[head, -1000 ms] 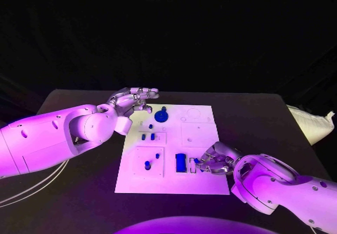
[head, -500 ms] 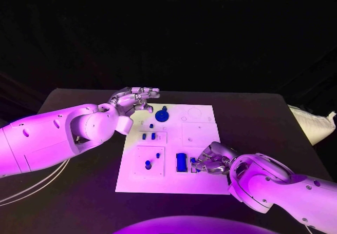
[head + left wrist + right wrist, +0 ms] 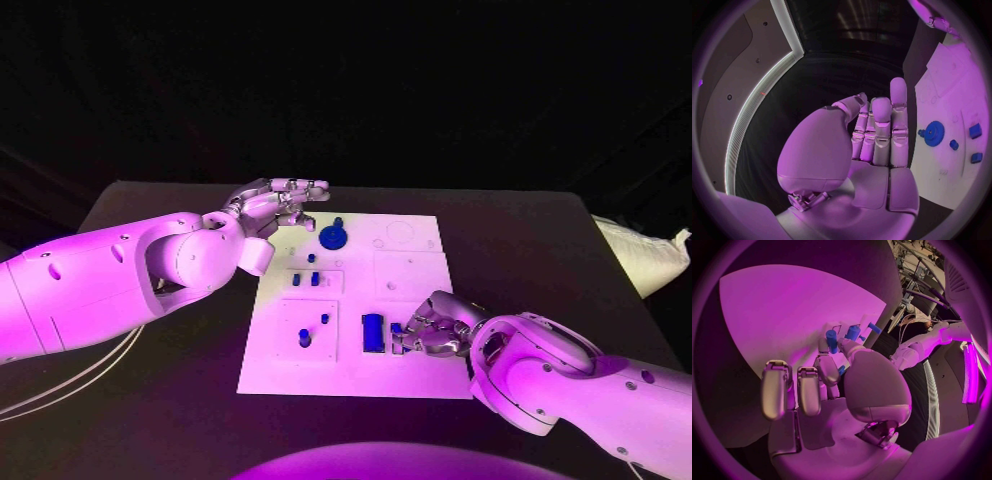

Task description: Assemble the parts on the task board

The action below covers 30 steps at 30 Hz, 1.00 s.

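Parts lay on the white task board (image 3: 411, 265) in the middle of the black table (image 3: 144, 210). A round blue gear (image 3: 333, 238) sat near the far edge of the board. Two small blue pegs (image 3: 303, 281) stood side by side a little nearer than the gear. Two more blue pieces (image 3: 309, 332) sat in the near left square of the board. A long blue block (image 3: 372, 332) lay near the front of the board, just right of those pieces.

The left hand (image 3: 276, 207) hung over the far left corner of the board, close to the gear but not touching it. The left wrist view showed this hand (image 3: 873, 135) with its fingers straight up and side by side, and nothing in it. The gear (image 3: 934, 133) was off to the side of it on the board.

The right hand (image 3: 437, 327) hung over the near part of the board, just right of the long blue block. In the right wrist view this hand (image 3: 826, 385) pinched a small blue part (image 3: 831, 340) between its thumb and a finger. The long blue block lay just beside it.
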Available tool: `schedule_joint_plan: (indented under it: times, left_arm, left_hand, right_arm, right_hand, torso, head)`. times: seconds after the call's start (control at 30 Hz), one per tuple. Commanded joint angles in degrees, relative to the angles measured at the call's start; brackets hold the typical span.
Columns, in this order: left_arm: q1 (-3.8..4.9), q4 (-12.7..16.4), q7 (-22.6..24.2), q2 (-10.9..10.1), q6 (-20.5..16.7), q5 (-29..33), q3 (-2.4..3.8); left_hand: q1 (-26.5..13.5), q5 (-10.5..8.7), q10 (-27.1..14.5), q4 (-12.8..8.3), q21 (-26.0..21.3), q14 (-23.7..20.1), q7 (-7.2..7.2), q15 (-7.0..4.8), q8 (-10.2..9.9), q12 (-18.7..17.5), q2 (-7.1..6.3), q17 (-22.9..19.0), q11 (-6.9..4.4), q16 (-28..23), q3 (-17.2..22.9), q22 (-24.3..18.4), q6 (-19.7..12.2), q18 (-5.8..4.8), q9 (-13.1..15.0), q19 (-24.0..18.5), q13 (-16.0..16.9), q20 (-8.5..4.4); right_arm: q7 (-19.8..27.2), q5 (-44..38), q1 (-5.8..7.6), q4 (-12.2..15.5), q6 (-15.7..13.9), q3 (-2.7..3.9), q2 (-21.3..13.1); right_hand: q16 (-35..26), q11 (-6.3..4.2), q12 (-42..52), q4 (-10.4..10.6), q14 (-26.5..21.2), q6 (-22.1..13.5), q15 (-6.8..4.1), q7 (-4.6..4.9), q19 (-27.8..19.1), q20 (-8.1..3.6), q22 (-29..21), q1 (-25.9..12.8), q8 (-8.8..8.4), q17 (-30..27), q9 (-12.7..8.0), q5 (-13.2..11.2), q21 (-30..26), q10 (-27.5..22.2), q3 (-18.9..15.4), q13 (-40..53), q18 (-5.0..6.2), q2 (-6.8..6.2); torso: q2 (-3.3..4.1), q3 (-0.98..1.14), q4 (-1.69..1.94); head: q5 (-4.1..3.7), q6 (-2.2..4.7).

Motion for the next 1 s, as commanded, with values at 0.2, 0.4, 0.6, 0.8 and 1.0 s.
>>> schedule_joint_plan:
  times: [0.2,0.4,0.6,0.8,1.0]
  left_arm:
    - [0.04,0.19,0.13,0.07,1.14,-0.25,0.03]
    - [0.04,0.21,0.07,0.02,1.20,-0.25,0.03]
    - [0.04,0.12,0.05,0.02,1.26,-0.25,0.03]
    - [0.03,0.03,0.06,0.06,1.33,-0.25,0.03]
    - [0.03,0.02,0.07,0.01,1.33,-0.25,0.03]
  left_hand:
    - [0.11,0.18,-0.38,-0.39,-0.13,-0.45,0.11,-0.10,0.40,0.22,0.37,-0.12,0.20,-0.18,-0.04,-0.10,-0.49,1.06,-0.05,-0.57,-0.07,0.01]
    - [0.11,0.18,-0.38,-0.39,-0.13,-0.45,0.11,-0.10,0.40,0.22,0.37,-0.12,0.20,-0.18,-0.04,-0.10,-0.49,1.06,-0.05,-0.57,-0.07,0.01]
    - [0.11,0.18,-0.38,-0.39,-0.13,-0.45,0.11,-0.10,0.40,0.22,0.37,-0.12,0.20,-0.18,-0.04,-0.10,-0.49,1.06,-0.05,-0.57,-0.07,0.01]
    - [0.11,0.18,-0.38,-0.39,-0.13,-0.45,0.11,-0.10,0.40,0.22,0.37,-0.12,0.20,-0.18,-0.04,-0.10,-0.49,1.06,-0.05,-0.57,-0.07,0.01]
    - [0.11,0.18,-0.38,-0.39,-0.13,-0.45,0.11,-0.10,0.40,0.22,0.37,-0.12,0.20,-0.18,-0.04,-0.10,-0.49,1.06,-0.05,-0.57,-0.07,0.01]
  right_arm:
    - [-0.14,-2.30,-0.06,0.09,1.84,-0.04,0.30]
    - [-0.02,-2.64,-0.06,0.36,1.65,-0.04,0.36]
    - [0.10,-3.28,-0.07,0.95,1.30,-0.04,0.21]
    - [0.15,-4.05,-0.08,1.62,0.60,-0.04,-0.22]
    - [0.17,-4.57,-0.08,2.15,0.43,-0.04,-0.78]
  right_hand:
    - [0.19,-0.41,-0.33,1.45,4.81,0.29,-0.33,0.00,0.19,-0.26,0.18,-1.41,-0.47,8.59,0.17,0.87,-0.06,0.44,-3.52,-0.07,-0.74,0.65]
    - [0.36,-0.54,-0.11,4.18,4.87,0.47,-0.42,-0.17,0.33,-0.32,0.52,-2.75,-0.58,8.87,0.28,-0.44,0.09,0.63,-7.70,0.07,-0.79,1.25]
    - [0.52,-0.61,0.15,5.13,4.92,0.66,-0.49,-0.29,0.45,-0.38,0.82,-3.46,-0.56,9.14,0.38,-0.87,0.25,0.79,-9.84,0.23,-0.85,1.76]
    - [0.52,-0.65,0.14,5.15,4.93,0.74,-0.51,-0.33,0.44,-0.40,0.81,-3.60,-0.55,9.15,0.42,-0.75,0.24,0.81,-10.34,0.22,-0.85,2.08]
    - [0.54,-0.67,0.18,5.11,4.93,0.75,-0.53,-0.35,0.45,-0.41,0.84,-3.53,-0.56,9.17,0.43,-0.51,0.25,0.84,-10.58,0.24,-0.85,2.27]
  torso:
    - [0.00,0.03,-0.04]
    - [0.01,0.03,-0.05]
    - [0.00,0.05,-0.06]
    - [0.03,0.04,-0.05]
    - [0.03,0.06,-0.09]
  head:
    - [0.05,-0.02]
    - [0.04,-0.09]
    - [0.04,-0.07]
    - [0.12,-0.18]
    - [0.11,-0.32]
